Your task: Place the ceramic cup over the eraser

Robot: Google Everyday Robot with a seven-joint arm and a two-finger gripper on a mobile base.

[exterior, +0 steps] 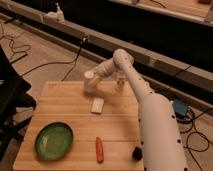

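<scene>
While pinching cup (90, 81) at its rim, by the far edge of table (72, 111): gripper (96, 76), fingers pressed together on it.
Held just off the table, left of the middle of that far edge, with bottle (120, 83) to its right, apart. Nearer the middle, flat on the wood: white block (97, 105). By the near edge toward the right corner, just beside arm (152, 120) and well apart from cup: eraser (136, 153). Near the left corner: green plate (54, 141); between plate and eraser: red stick (99, 149).
</scene>
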